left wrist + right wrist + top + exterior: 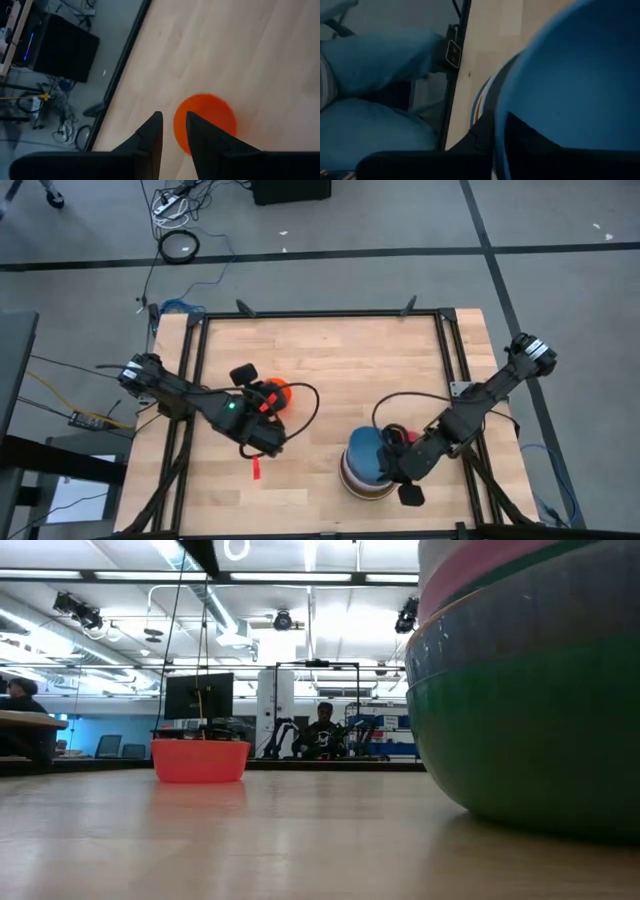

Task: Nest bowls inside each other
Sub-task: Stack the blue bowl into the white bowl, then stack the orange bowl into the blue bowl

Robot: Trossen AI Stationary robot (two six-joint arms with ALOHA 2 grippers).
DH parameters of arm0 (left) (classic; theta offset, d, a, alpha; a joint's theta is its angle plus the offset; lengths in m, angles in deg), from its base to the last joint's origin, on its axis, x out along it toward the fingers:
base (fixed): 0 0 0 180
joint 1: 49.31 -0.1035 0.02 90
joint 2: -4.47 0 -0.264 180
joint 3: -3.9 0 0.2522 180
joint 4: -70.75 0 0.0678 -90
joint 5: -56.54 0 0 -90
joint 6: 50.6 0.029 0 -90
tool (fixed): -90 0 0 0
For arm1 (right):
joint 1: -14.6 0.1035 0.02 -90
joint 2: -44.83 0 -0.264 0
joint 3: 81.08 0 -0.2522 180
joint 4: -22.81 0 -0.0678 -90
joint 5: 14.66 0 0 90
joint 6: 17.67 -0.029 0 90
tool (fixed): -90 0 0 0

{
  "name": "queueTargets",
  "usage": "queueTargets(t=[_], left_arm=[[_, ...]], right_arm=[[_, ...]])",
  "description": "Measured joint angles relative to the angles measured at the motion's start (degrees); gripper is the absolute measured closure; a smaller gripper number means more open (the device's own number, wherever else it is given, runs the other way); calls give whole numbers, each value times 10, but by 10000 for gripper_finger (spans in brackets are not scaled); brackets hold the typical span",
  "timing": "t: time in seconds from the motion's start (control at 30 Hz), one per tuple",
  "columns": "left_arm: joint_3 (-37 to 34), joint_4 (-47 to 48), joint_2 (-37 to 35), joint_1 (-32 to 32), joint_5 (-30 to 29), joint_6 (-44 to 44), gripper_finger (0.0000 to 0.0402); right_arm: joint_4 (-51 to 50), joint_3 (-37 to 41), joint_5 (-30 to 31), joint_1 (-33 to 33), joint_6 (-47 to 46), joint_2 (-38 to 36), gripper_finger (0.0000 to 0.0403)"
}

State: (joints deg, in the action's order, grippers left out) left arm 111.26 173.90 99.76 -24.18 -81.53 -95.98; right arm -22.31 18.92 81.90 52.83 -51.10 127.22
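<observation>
A stack of nested bowls (365, 470) stands near the table's front edge, right of centre. A blue bowl (364, 452) is on top; in the low view the green bowl (520, 730) at the bottom rests on the table. My right gripper (496, 131) is at the blue bowl's right rim, shut on it. A small orange-red bowl (279, 392) stands alone, upright, left of centre. My left gripper (174, 131) hangs above its near side, open by a narrow gap, touching nothing; the low view shows this bowl (200, 760) free on the table. My right gripper has the blue bowl's rim (498, 117) between its two fingers, one finger (479, 136) outside the wall and one (532, 142) inside the bowl. It comes slanting down from the table's right. The bowl sits on top of the stack.
Black frame rails (442, 350) run along the table's left, far and right edges. Bare wood lies between the two bowls' places and toward the far edge. Blue cloth, seemingly a person's trouser legs (375, 75), shows beyond the table's edge in the right wrist view.
</observation>
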Motion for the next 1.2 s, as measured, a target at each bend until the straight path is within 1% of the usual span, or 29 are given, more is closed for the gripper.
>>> queueTargets(t=[0.2, 0.3, 0.4, 0.47, 0.53, 0.6, 0.7, 0.73, 0.83, 0.93, 1.0, 1.13, 1.2], left_arm=[[-51, -7, 0, 0, 31, -14, 312], [-67, -16, 0, 0, 38, -16, 318], [-84, -31, 0, 0, 45, -15, 321], [-96, -43, 0, 0, 55, -9, 322], [-108, -68, 0, 0, 69, 23, 322], [-125, -121, 0, 0, 99, 84, 322], [-164, -225, 0, 0, 188, 232, 322], [-180, -257, 0, -2, 210, 270, 322], [-222, -328, 0, -18, 244, 336, 322], [-259, -334, 0, -42, 256, 348, 323], [-279, -338, 0, -61, 272, 348, 324], [-309, -375, -3, -90, 319, 360, 327], [-317, -391, -3, -98, 323, 362, 328]], right_arm=[[0, 0, -11, -3, -33, 4, 288], [-2, 0, -38, -3, -65, -11, 251], [-2, 0, -60, 1, -98, -31, 224], [-3, 0, -62, 7, -114, -47, 213], [-3, 0, -63, 12, -127, -67, 208], [-4, 0, -49, 18, -131, -92, 208], [-9, 0, 6, 31, -128, -135, 211], [-12, 0, 26, 37, -124, -149, 213], [-23, 0, 83, 56, -114, -184, 217], [-32, 0, 142, 76, -103, -205, 218], [-35, 0, 166, 83, -95, -210, 218], [-36, 0, 175, 86, -89, -208, 218], [-40, 0, 176, 86, -89, -203, 218]])
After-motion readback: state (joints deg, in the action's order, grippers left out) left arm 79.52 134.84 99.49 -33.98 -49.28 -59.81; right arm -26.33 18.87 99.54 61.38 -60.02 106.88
